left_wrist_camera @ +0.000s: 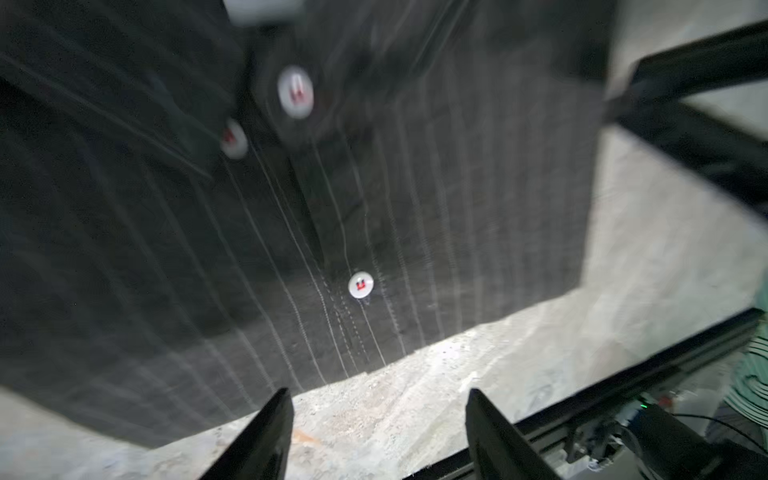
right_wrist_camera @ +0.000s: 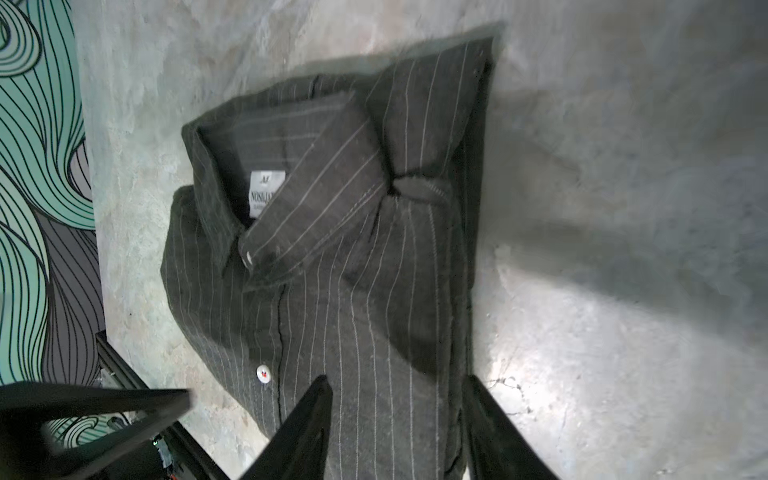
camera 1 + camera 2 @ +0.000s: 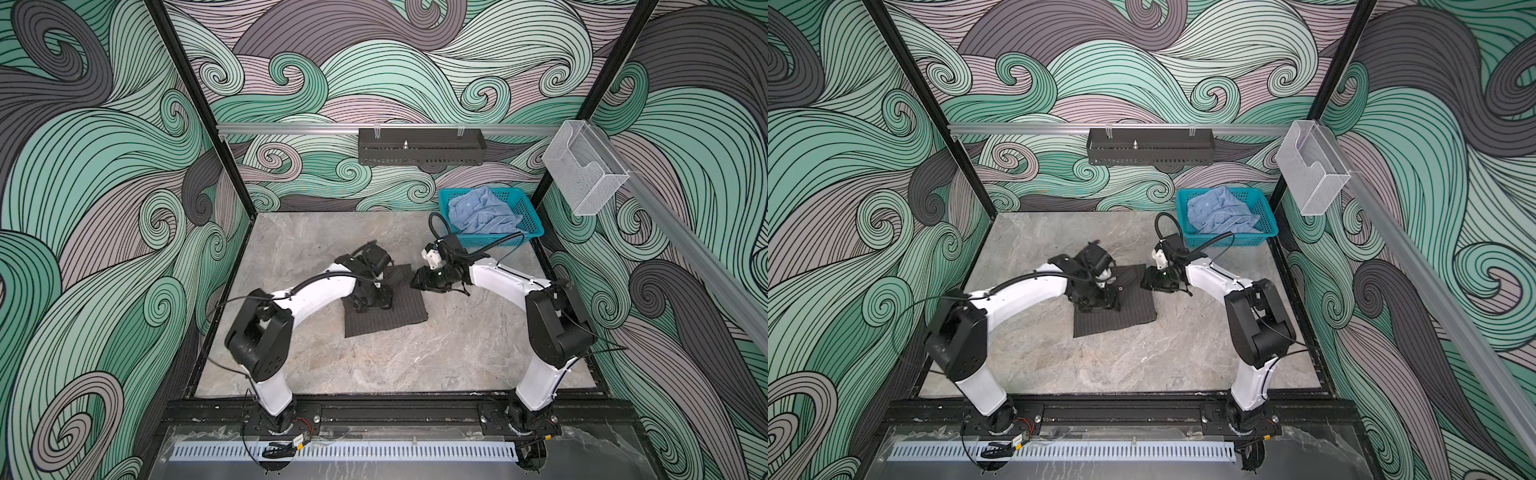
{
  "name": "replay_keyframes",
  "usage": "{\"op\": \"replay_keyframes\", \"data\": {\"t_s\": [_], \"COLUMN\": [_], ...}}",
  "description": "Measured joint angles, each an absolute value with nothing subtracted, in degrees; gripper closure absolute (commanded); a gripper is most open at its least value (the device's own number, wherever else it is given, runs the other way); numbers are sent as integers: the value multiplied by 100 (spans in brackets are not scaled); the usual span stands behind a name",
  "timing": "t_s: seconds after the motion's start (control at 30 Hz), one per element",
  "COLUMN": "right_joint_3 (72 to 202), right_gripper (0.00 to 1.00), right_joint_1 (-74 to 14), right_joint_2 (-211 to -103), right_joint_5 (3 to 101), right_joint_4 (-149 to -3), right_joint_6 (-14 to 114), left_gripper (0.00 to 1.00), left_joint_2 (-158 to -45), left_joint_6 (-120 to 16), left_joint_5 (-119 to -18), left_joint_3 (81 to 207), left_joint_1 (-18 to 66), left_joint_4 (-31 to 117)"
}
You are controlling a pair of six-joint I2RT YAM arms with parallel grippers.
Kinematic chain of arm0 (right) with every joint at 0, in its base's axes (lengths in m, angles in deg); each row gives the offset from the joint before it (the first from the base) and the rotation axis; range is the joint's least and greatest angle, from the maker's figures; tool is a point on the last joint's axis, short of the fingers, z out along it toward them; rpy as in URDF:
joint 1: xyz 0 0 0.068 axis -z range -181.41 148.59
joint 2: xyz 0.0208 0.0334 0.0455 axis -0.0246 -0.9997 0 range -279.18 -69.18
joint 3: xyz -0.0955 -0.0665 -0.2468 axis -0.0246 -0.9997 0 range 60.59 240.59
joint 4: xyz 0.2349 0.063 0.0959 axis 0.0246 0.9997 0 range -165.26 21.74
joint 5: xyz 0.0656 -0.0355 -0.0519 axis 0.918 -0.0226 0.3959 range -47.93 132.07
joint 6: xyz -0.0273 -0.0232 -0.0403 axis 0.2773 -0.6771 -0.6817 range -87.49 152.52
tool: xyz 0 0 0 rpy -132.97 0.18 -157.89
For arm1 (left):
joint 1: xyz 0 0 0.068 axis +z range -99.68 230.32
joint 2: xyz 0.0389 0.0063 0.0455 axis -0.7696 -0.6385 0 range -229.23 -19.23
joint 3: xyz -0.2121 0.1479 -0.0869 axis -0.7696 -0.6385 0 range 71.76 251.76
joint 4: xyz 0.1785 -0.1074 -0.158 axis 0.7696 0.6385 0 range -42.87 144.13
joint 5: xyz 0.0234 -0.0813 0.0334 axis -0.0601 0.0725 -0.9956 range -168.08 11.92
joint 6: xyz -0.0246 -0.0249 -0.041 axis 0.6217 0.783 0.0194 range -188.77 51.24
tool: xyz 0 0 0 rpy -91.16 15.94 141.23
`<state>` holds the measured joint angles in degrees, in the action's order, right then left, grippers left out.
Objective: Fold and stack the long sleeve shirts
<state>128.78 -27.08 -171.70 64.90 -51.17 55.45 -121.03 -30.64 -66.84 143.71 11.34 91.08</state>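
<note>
I am holding my left gripper and right gripper spread apart and empty, just over the folded grey shirt.

**Ann:** Are the top views bright?

**Ben:** Yes, both are bright and sharp. Soft light comes from above. The walls bend a bit at the edges.

**Ann:** Any shadows?

**Ben:** Small soft ones lie on the worktop.

**Ann:** And the left wrist view?

**Ben:** It is blurry. The dark shirt looks smeared, and its white buttons stretch into ovals.

**Ann:** The right wrist view?

**Ben:** Clearer. A big dark shadow falls on the worktop beside the shirt, with a shiny white patch near it. The corners look fuzzy.
</note>
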Motion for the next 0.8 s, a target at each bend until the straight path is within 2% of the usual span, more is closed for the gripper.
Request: {"op": "replay_keyframes", "data": {"t_s": [0.27, 0.43, 0.63, 0.8], "right_joint_3": [12528, 12443, 12373, 12346], "right_gripper": [49, 49, 49, 49], "right_joint_1": [-2715, -2717, -2715, -2682], "right_joint_2": [-16661, -16278, -16241, -16149], "right_joint_5": [6326, 6302, 6302, 6302], "right_joint_4": [-4806, -4802, -4754, -4754], "right_joint_6": [5406, 5290, 5220, 5200], "left_gripper": [26, 26, 25, 20], "left_joint_2": [-12918, -13224, -13195, -12992], "left_joint_6": [-2631, -2882, -3453, -3700], "left_joint_5": [-7726, -8264, -8354, -8185], "left_joint_3": [14771, 15144, 15262, 15667], "left_joint_1": [1018, 1352, 2078, 1905], "left_joint_4": [9217, 9353, 9654, 9770]}}
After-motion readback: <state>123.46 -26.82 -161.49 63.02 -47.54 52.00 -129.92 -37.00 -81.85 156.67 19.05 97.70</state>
